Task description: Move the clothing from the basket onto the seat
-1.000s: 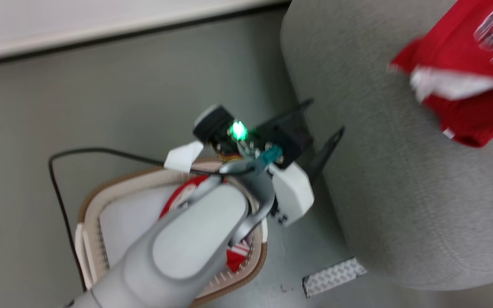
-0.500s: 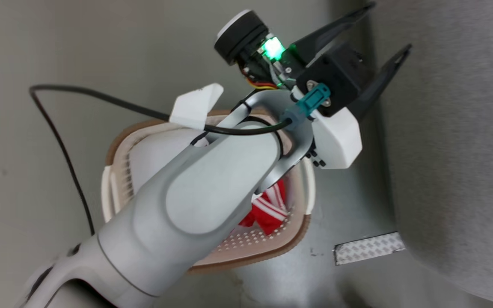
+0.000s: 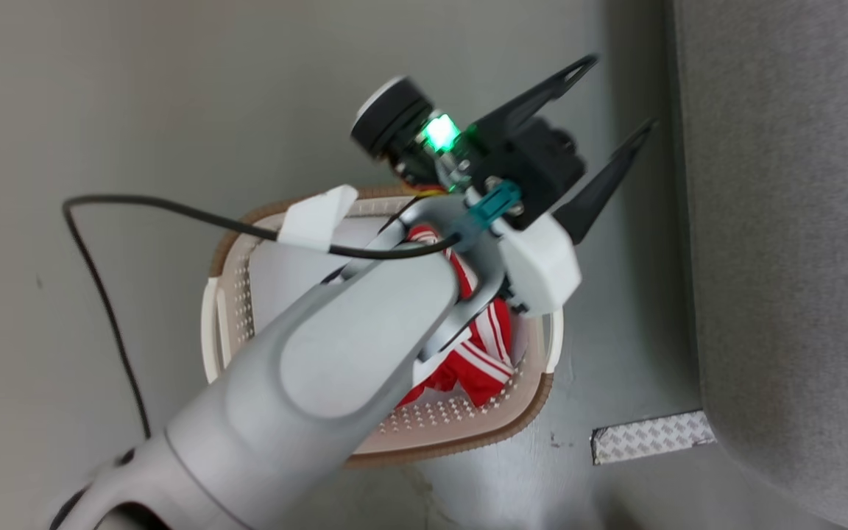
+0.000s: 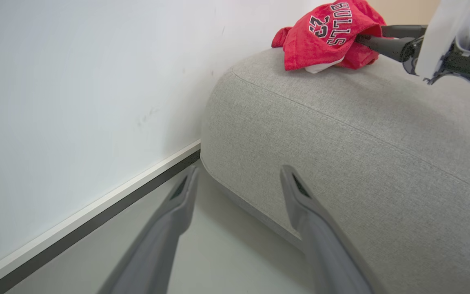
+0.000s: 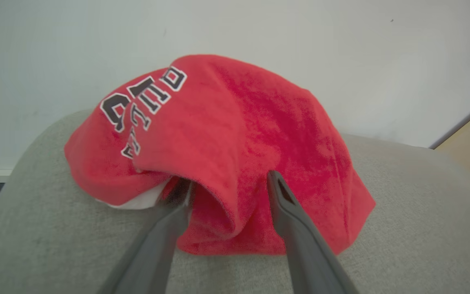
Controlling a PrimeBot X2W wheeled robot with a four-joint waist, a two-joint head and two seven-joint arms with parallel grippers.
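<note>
Clothing of soft red fabric (image 5: 239,122) lies on the grey upholstered seat (image 5: 414,196); our right end effector (image 5: 230,179) just parted, freeing it.

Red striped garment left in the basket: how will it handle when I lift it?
Likely floppy: the garment lies crumpled in folds, so it should drape from a pinch. Probably light, since it looks like thin fabric. It may drag over the basket rim, since part lies hidden under the forearm.

Soft, even light; a faint shadow lay beside the seat (image 3: 785,221). A green lamp (image 3: 439,132) glared in the slightly blurred head view.
</note>
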